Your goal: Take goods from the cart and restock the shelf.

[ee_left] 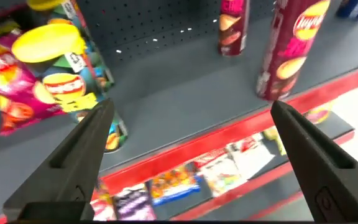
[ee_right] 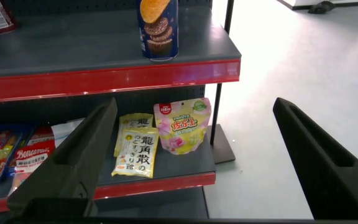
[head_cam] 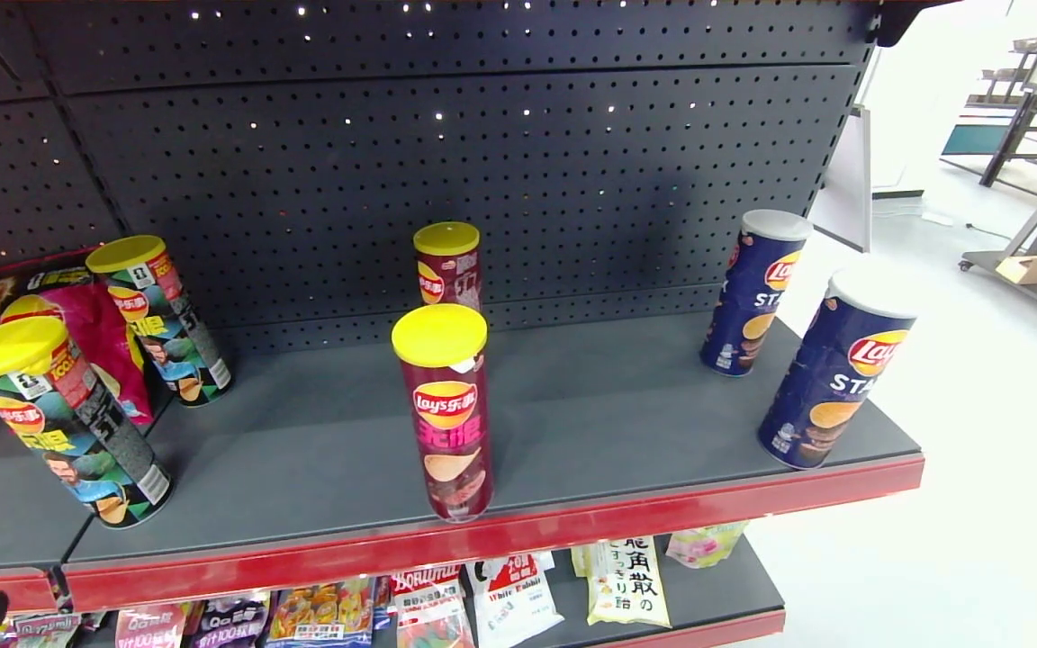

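Your left gripper (ee_left: 191, 106) and right gripper (ee_right: 195, 102) are both spread and empty, and the maroon chip can (head_cam: 446, 414) stands at the shelf's (head_cam: 644, 432) front edge; it's likely light, stiff, slick-walled and tippy, so grasp it mid-body.

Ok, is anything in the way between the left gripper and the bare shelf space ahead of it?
Nothing visible. The open left gripper faces bare shelf, flanked by the green can and the maroon can.
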